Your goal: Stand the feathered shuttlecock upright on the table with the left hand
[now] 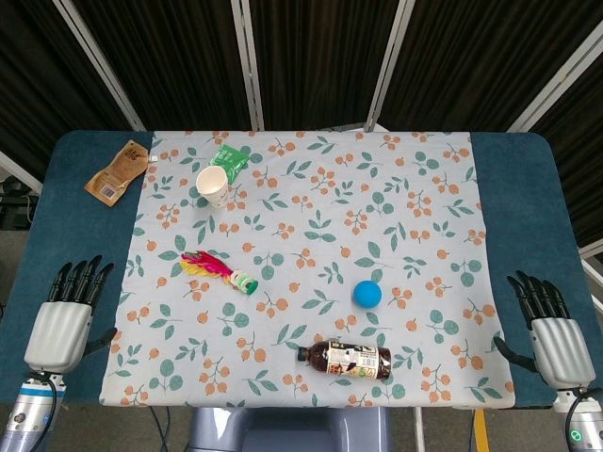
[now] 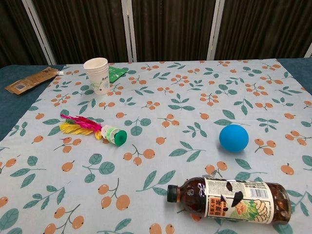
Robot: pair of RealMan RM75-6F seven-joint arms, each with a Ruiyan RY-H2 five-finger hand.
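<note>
The feathered shuttlecock point(image 1: 219, 270) point(image 2: 91, 127) lies on its side on the patterned tablecloth, pink and yellow feathers pointing left, green base to the right. My left hand point(image 1: 64, 320) hovers at the table's near left corner, fingers straight and apart, holding nothing, well left of the shuttlecock. My right hand point(image 1: 554, 330) sits at the near right corner, fingers extended and empty. The chest view shows neither hand.
A white paper cup point(image 1: 214, 185) point(image 2: 97, 75) stands at the back left by a green packet point(image 1: 230, 158). A brown pouch point(image 1: 119, 170) lies on the blue table. A blue ball point(image 1: 366, 294) point(image 2: 233, 137) and a lying bottle point(image 1: 347, 358) point(image 2: 228, 199) sit right of the shuttlecock.
</note>
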